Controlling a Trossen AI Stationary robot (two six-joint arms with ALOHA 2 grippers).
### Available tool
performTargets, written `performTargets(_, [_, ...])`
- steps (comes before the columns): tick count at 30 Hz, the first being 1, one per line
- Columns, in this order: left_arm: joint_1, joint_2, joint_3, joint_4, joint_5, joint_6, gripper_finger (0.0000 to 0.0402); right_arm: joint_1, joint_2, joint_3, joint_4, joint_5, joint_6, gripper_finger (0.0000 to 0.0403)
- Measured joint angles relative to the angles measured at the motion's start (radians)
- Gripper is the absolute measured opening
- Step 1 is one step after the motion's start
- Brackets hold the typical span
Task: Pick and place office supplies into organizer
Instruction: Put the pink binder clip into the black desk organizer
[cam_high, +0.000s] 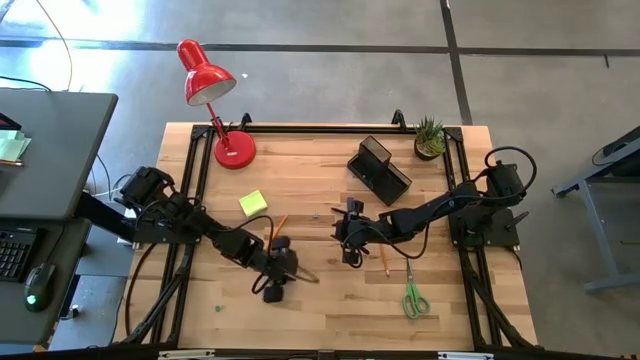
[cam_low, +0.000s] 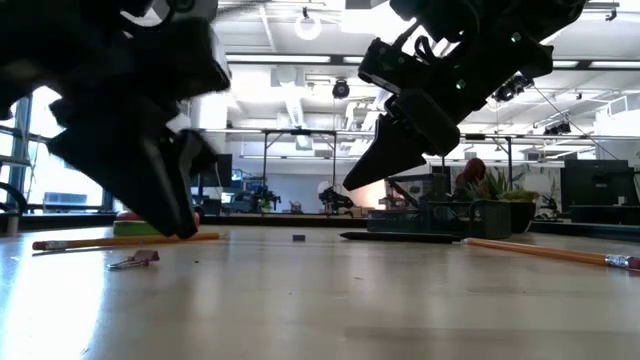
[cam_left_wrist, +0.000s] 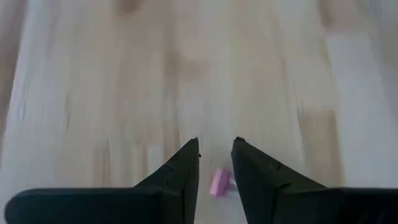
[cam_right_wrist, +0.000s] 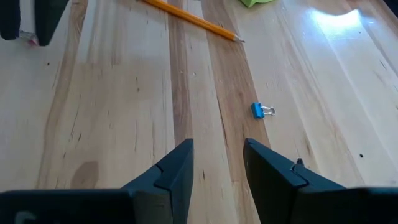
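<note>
My left gripper (cam_left_wrist: 216, 146) hangs open just above the tabletop near the front left. A small pink binder clip (cam_left_wrist: 219, 182) lies on the wood under the gap between its fingers, untouched. My right gripper (cam_right_wrist: 217, 149) is also open, hovering over bare wood at mid-table with nothing between its fingers. Ahead of it a small blue binder clip (cam_right_wrist: 261, 111) and an orange pencil (cam_right_wrist: 193, 20) lie flat. The black mesh organizer (cam_high: 380, 168) stands at the back of the table. The yellow-green sticky-note block (cam_high: 253, 203), a second pencil (cam_high: 384, 262) and green-handled scissors (cam_high: 414, 298) rest on the table.
A red desk lamp (cam_high: 210, 90) stands at the back left corner and a small potted plant (cam_high: 430, 138) at the back right, beside the organizer. A dark pen (cam_low: 400, 237) lies flat at mid-table. The front strip of the table (cam_high: 330, 320) is bare wood.
</note>
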Motion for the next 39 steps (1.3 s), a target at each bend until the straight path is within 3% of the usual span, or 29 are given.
performTargets(3, [0.000,0.000,0.000,0.001,-0.008,-0.329,0.0085,0.000,0.000,0.000,0.003,0.000,0.004,0.0133])
performTargets(5, [0.000,0.000,0.000,0.002,-0.010,-0.471,0.0086,0.000,0.000,0.000,0.004,0.000,0.008,0.0133])
performTargets(13, [0.000,-0.001,0.001,-0.036,-0.002,-0.707,0.0085,0.000,0.000,0.000,0.007,0.001,-0.069,0.0133])
performTargets(20, [0.001,-0.001,0.002,-0.050,-0.081,-0.765,0.0085,0.000,0.000,0.000,0.008,-0.038,-0.132,0.0133])
performTargets(24, [0.001,-0.002,0.015,-0.101,-0.015,-0.770,0.0085,0.000,0.000,0.000,0.008,-0.112,-0.132,0.0133])
performTargets(28, [-0.026,-0.002,0.099,-0.290,0.025,-0.796,0.0085,0.000,0.000,0.000,0.020,-0.126,-0.137,0.0133])
performTargets(34, [-0.061,-0.002,0.337,-0.723,-0.098,-0.830,0.0085,0.000,0.000,0.000,0.071,-0.117,-0.159,0.0133])
performTargets(39, [-0.072,0.025,0.410,-0.715,-0.200,-0.856,0.0085,0.000,0.000,0.000,0.095,-0.117,-0.183,0.0133])
